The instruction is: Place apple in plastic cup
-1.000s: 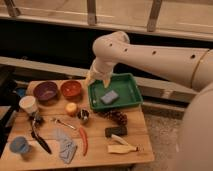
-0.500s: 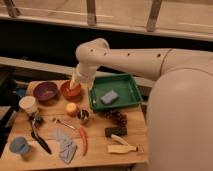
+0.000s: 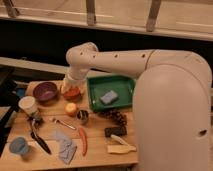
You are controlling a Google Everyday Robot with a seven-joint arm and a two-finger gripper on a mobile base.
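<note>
The apple (image 3: pixel 71 108), small and yellow-orange, lies on the wooden table (image 3: pixel 100 155) just left of a small metal cup (image 3: pixel 82 117). The light-blue plastic cup (image 3: pixel 19 146) stands at the table's front left corner, far from the apple. My gripper (image 3: pixel 70 88) hangs from the white arm over the orange bowl (image 3: pixel 73 94), a little behind and above the apple. It holds nothing that I can see.
A purple bowl (image 3: pixel 45 91) and a white cup (image 3: pixel 28 105) stand at the left. A green tray (image 3: pixel 125 85) holds a blue sponge (image 3: pixel 108 97). A red chili (image 3: pixel 83 141), a grey cloth (image 3: pixel 65 146), a black utensil (image 3: pixel 40 140) and a pine cone (image 3: pixel 115 116) lie in front.
The arm has swung left from above the green tray's corner to over the orange bowl. Its body now fills the right side of the view. The objects have not moved.
</note>
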